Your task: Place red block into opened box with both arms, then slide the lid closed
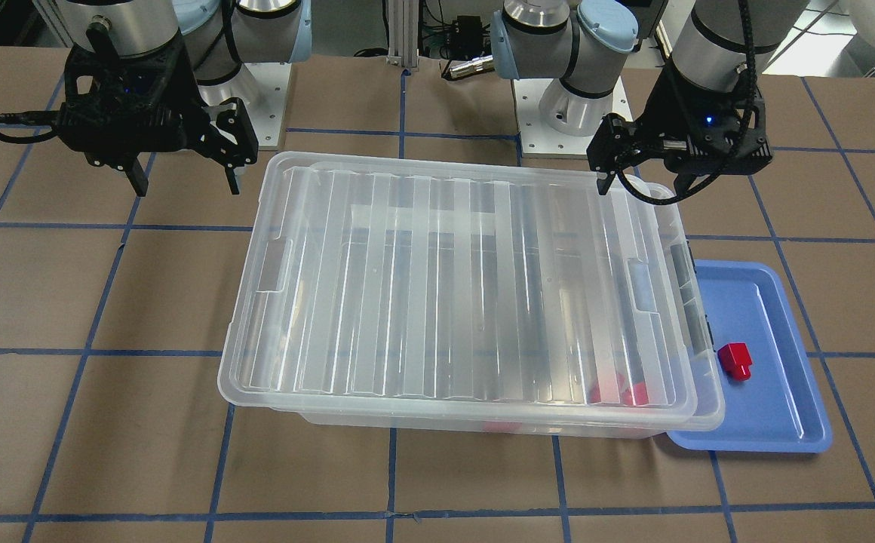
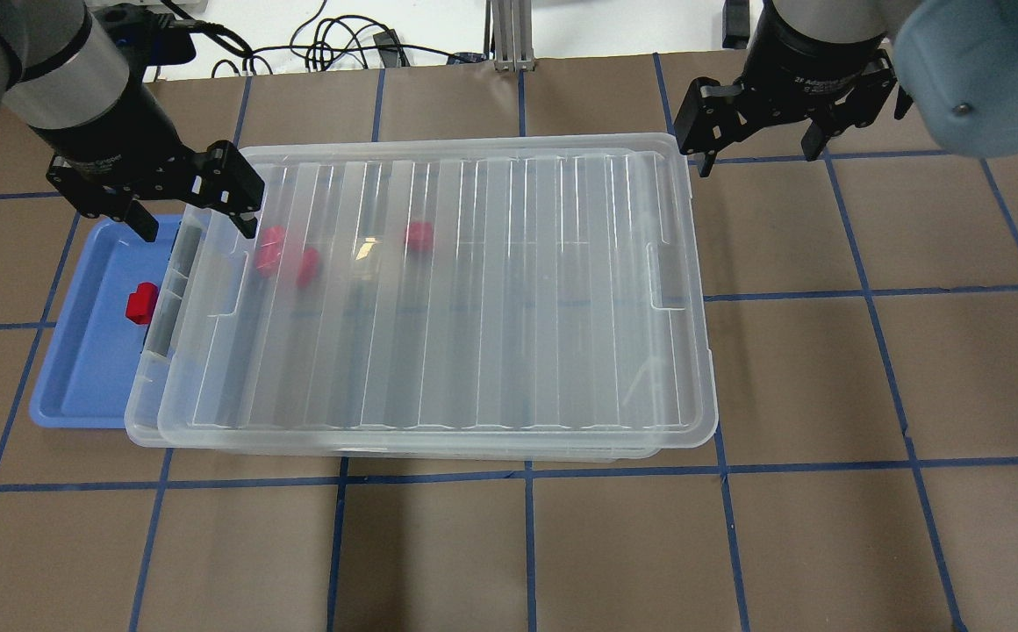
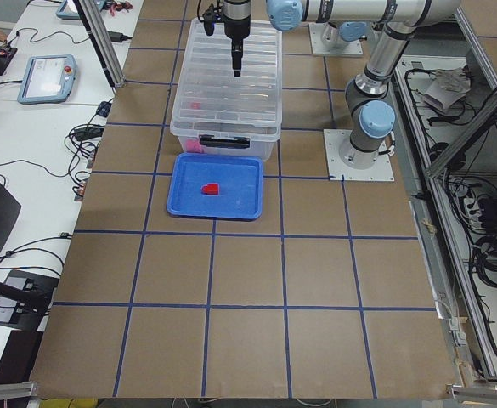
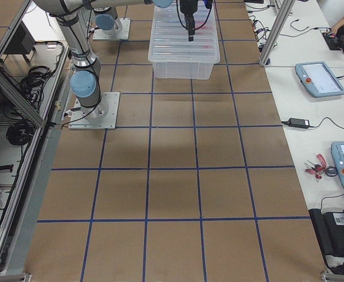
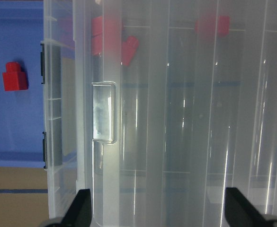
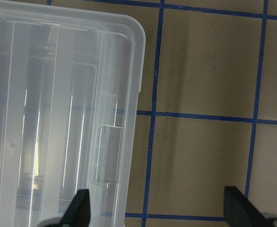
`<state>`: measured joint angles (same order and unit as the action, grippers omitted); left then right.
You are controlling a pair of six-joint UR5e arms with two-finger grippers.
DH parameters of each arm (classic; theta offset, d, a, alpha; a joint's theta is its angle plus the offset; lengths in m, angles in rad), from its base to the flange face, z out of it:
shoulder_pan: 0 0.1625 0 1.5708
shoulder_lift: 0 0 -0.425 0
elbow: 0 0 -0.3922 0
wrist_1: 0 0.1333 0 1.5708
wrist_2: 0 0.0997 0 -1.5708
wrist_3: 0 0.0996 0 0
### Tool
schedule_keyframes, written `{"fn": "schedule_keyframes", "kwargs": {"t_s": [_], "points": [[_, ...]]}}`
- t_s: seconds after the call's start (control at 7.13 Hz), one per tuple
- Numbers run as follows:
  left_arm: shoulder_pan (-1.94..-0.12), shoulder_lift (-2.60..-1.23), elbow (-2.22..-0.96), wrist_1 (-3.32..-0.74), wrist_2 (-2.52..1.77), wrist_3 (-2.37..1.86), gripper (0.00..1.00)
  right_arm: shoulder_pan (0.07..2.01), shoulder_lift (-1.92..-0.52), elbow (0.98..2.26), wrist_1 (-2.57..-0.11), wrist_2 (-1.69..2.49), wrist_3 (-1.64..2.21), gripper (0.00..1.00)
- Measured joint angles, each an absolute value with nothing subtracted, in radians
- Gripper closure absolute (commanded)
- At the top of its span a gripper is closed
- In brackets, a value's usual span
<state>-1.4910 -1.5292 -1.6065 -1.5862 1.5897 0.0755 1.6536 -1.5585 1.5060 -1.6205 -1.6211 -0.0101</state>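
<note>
The clear box (image 2: 144, 418) lies across the table with the ribbed lid (image 2: 474, 290) over nearly all of it; only a narrow strip at its clip-handle end (image 1: 685, 265) shows. Three red blocks (image 2: 270, 250) blur through the lid inside. Another red block (image 1: 735, 360) (image 5: 14, 78) lies on the blue tray (image 1: 762, 317). My left gripper (image 2: 154, 206) (image 1: 643, 185) hovers open over that uncovered end, holding nothing. My right gripper (image 2: 763, 132) (image 1: 185, 177) hangs open and empty beyond the box's other end, over bare table by the lid's corner (image 6: 129, 28).
The blue tray (image 2: 88, 351) butts against the box's end on my left side. Brown table with blue tape lines (image 2: 526, 470) surrounds the box. Arm bases (image 1: 558, 113) stand behind it. Tablets and cables lie on side benches (image 4: 319, 76).
</note>
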Motion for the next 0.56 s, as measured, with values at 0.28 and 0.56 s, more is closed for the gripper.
{"fn": "schedule_keyframes", "kwargs": {"t_s": [0.28,0.56], "points": [[-1.421,-1.538,-1.613,-1.581,1.586,0.076,0.00,1.657,-1.558,1.508,-1.617,-1.620,-0.009,0.00],[-1.340,-1.555,-1.615,-1.567,1.585,0.117,0.00,1.659,-1.537,1.579,-1.627,-1.621,-0.009,0.00]]}}
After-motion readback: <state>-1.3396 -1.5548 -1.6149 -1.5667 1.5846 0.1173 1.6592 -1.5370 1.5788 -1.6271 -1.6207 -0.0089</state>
